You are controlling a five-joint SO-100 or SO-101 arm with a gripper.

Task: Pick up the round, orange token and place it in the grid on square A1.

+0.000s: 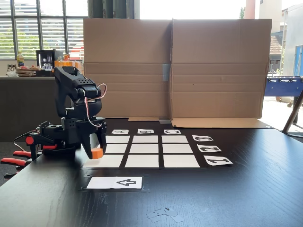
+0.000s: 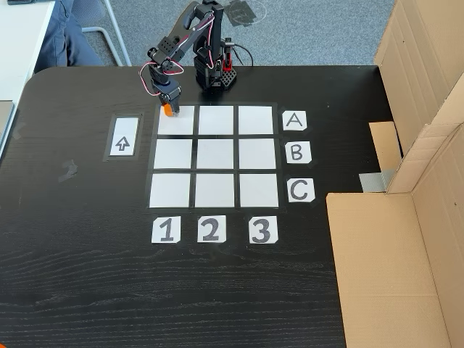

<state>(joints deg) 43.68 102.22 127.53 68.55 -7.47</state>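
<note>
Black wood-grain tabletop (image 1: 246,198) fills the near ground of the low fixed view, with a few scraps of clear tape nearest the lens; just beyond them lies the arrow card (image 1: 115,182), taped flat, its arrow pointing left in this view, probably as an orientation marker rather than a target; next comes the grid (image 1: 147,149) of white cells, and at its near-left corner the gripper (image 1: 96,150) hangs nose-down with the token (image 1: 97,152) pinched between its tips, the jaws closed on it; the orange piece sits low over the edge of square A1 (image 1: 105,161), though whether it already touches the paper cannot be told from here; holding it vertically looks meant to let it drop squarely into the cell; behind stand the arm's base with its red clamps and the folded cardboard screen (image 1: 175,66), likely there to shield the scene from the bright windows. From the high fixed view, the letters A to C and numbers 1 to 3 read upright, so the corner cell (image 2: 177,122) in line with A and 1 is confirmed, and the orange token (image 2: 167,111) shows over that cell's upper-left corner, near its edge rather than centred; the low view alone gives the height of the gripper (image 2: 167,109); I judge the placing nearly done, with release remaining.
</note>
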